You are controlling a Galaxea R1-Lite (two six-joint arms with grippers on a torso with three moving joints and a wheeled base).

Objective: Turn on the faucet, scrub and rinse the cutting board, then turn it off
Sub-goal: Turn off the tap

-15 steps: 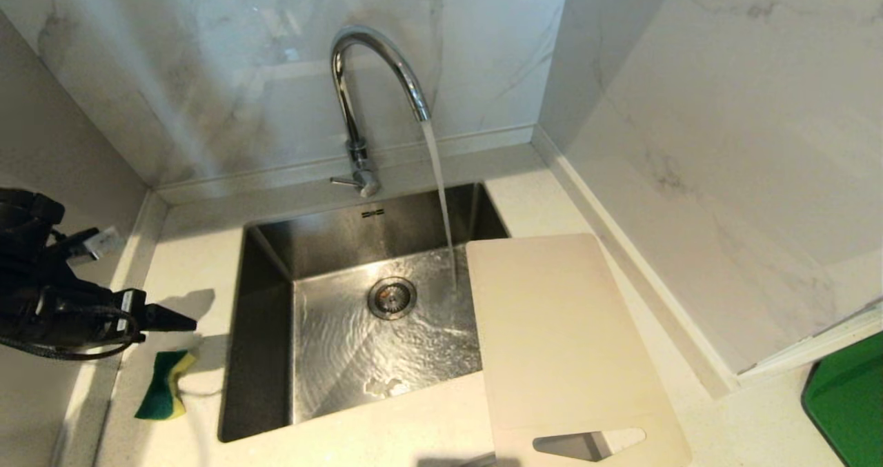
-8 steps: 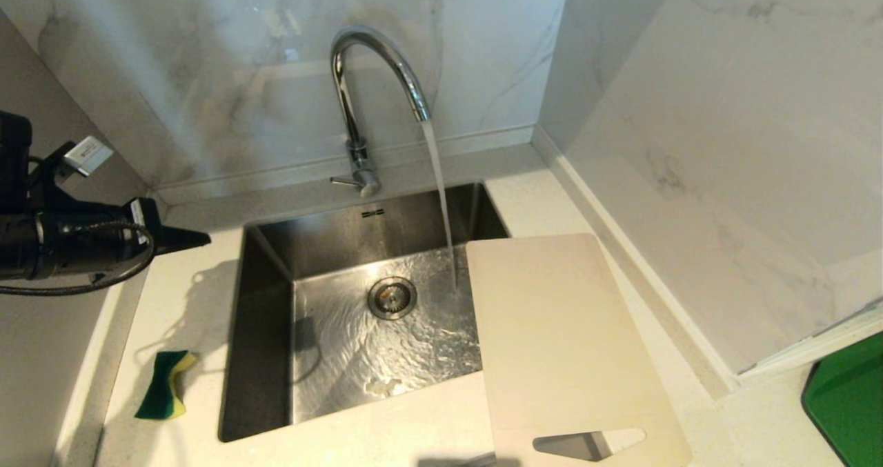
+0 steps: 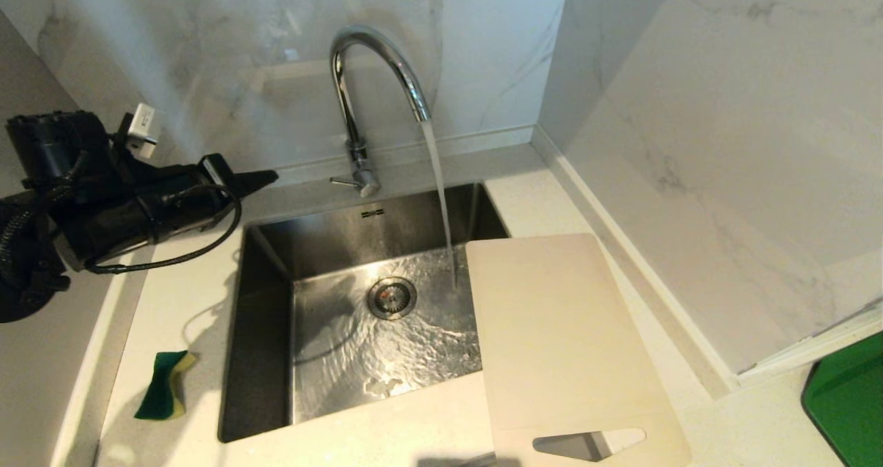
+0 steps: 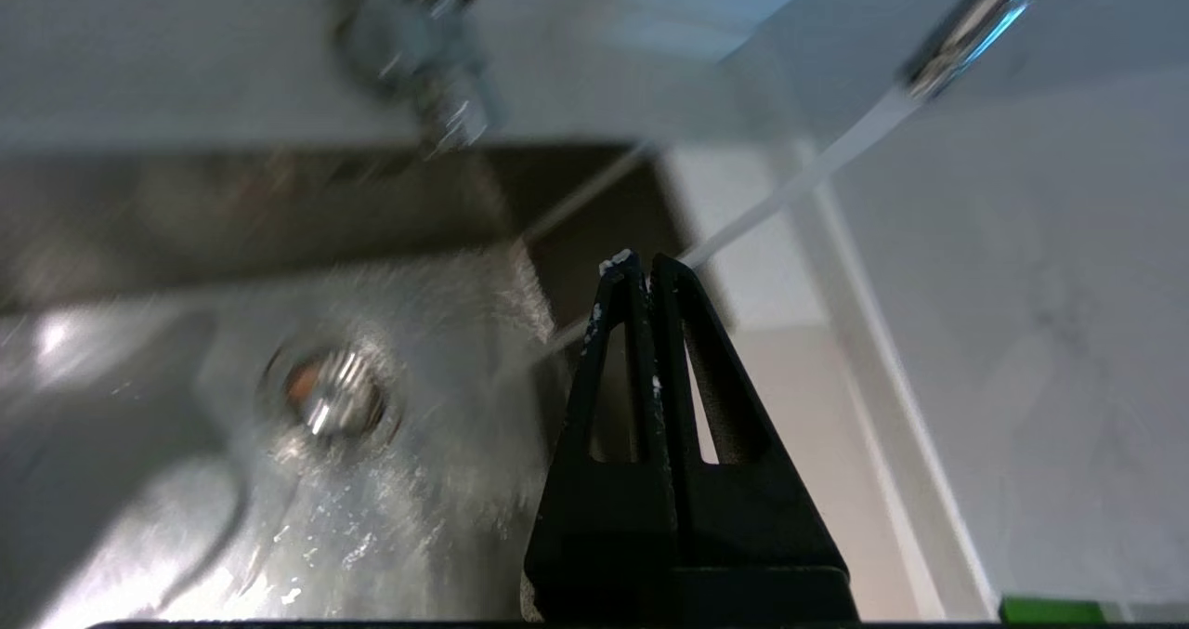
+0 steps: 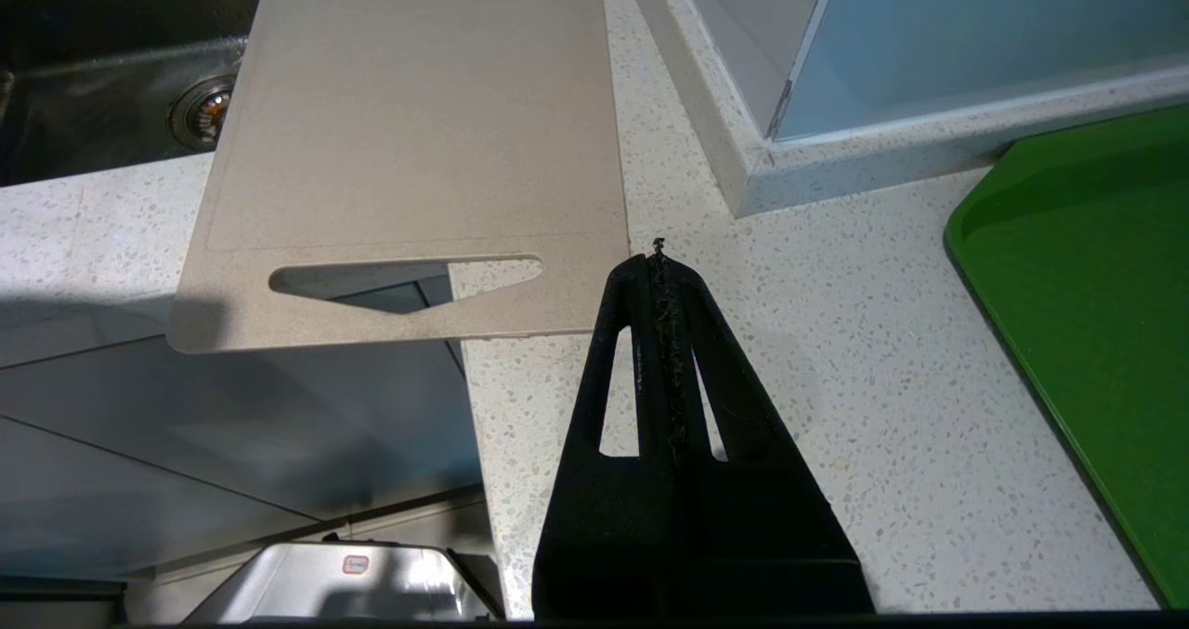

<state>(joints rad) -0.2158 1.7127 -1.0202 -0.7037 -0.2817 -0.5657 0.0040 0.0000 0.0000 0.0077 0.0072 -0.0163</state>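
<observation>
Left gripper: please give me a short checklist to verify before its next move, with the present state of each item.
1. Water runs from the faucet: ok.
2. Left gripper shut and empty, level with the lever, apart from it: ok.
3. Sponge reachable on the counter left of the sink: ok.
4. Cutting board under the stream: not ok, the water falls just beside its edge.
5. Board scrubbed: cannot tell.
6. Right gripper shut, parked near the board's handle end: ok.
</observation>
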